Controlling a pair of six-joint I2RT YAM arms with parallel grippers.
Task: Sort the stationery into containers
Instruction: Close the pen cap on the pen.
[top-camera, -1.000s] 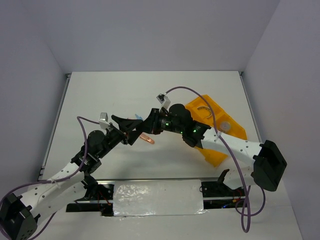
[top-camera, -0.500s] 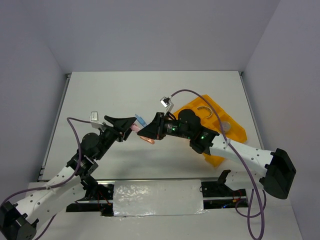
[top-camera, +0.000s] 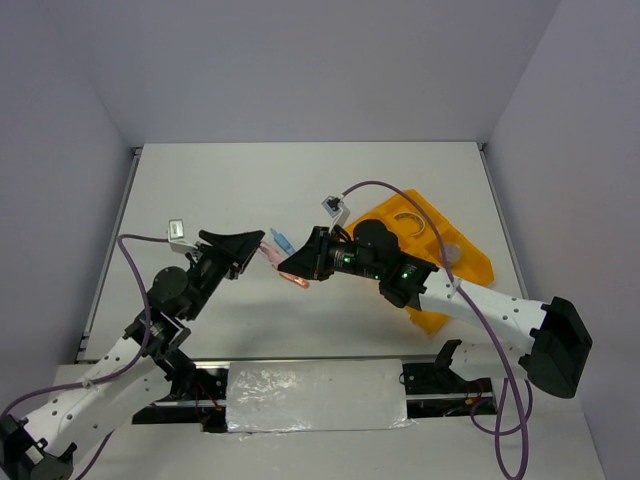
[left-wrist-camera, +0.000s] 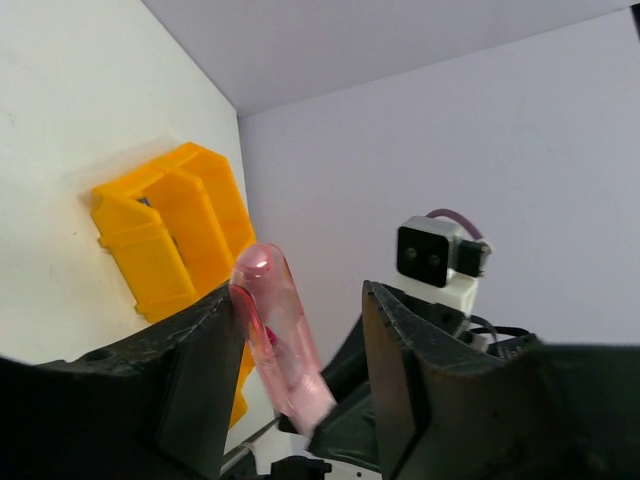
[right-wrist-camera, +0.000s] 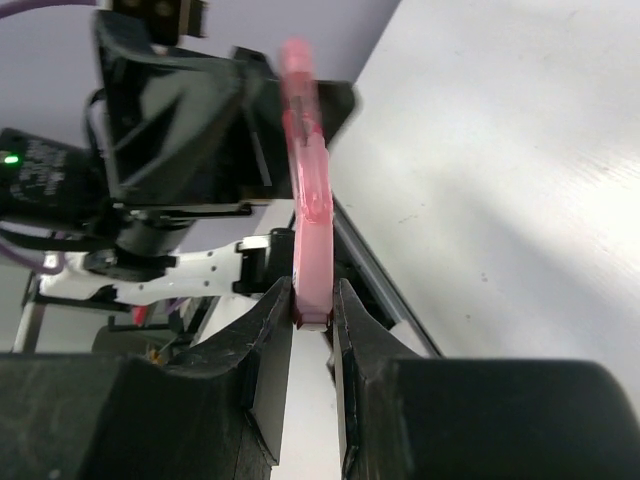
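Note:
My right gripper (top-camera: 291, 265) (right-wrist-camera: 312, 300) is shut on the base of a salmon-pink pen-like piece (top-camera: 269, 257) (right-wrist-camera: 308, 230), held above the table and pointing left. My left gripper (top-camera: 262, 244) (left-wrist-camera: 300, 300) is open around the other end (left-wrist-camera: 280, 335). The piece leans on one jaw, with a gap to the other. A blue pen-like piece (top-camera: 283, 241) and a second salmon-pink one (top-camera: 297, 281) lie on the table beneath. The orange-yellow tray (top-camera: 462, 268) (left-wrist-camera: 165, 235) at the right holds a tan tape ring (top-camera: 405, 222) and a clear cup (top-camera: 452, 252).
White table (top-camera: 220, 190) with grey walls on three sides. The right arm (top-camera: 470, 300) crosses the tray's near end. Both arm bases and a plastic-covered plate (top-camera: 315, 395) sit at the near edge.
The left jaws have narrowed around the pink piece's tip. The left arm has drawn back toward the left. The right gripper has moved only slightly with the piece.

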